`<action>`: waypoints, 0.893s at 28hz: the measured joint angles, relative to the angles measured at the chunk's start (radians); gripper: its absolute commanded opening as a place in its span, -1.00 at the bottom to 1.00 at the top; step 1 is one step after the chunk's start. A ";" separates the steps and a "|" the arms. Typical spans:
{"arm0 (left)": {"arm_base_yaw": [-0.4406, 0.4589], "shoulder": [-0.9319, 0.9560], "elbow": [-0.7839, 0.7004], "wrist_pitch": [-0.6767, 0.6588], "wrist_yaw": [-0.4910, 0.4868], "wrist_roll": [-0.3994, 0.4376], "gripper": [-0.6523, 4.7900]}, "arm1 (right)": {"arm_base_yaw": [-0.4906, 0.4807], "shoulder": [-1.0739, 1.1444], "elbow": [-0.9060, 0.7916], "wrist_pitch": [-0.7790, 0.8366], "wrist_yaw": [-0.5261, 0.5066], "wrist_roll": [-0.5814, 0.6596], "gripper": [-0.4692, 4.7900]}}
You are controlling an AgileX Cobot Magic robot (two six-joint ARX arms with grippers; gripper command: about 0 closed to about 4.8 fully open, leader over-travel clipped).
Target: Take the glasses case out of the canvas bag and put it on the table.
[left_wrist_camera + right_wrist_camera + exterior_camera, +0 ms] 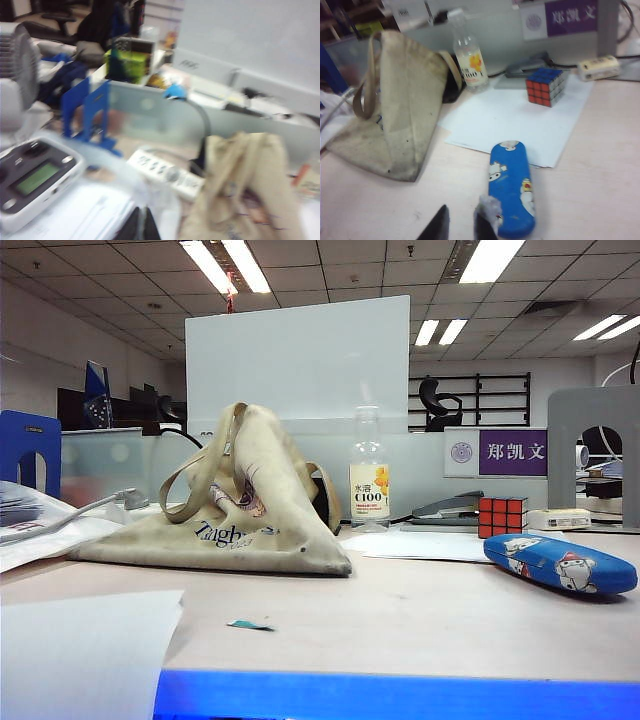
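The blue glasses case (560, 565) (512, 187) with cartoon figures lies flat on the table (400, 620), right of the canvas bag and apart from it. The beige canvas bag (245, 500) (400, 110) (245, 195) stands slumped in a peak with its straps draped over it. My right gripper (461, 227) hovers high above the table, well back from the case, its fingers slightly apart and holding nothing. In the blurred left wrist view, my left gripper (139, 229) is shut and empty, over white papers beside the bag. Neither gripper shows in the exterior view.
A red Rubik's cube (502, 517), a clear bottle (369, 472) and a stapler (447, 508) stand behind the case. White paper sheets (85, 655) lie at the front left. A power strip (167, 172), a blue bookend (28, 452) and a white device (35, 180) sit left of the bag.
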 measured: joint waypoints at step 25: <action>-0.001 -0.388 -0.301 -0.011 0.252 -0.036 -0.78 | 0.000 0.006 -0.360 0.392 0.332 0.080 -0.09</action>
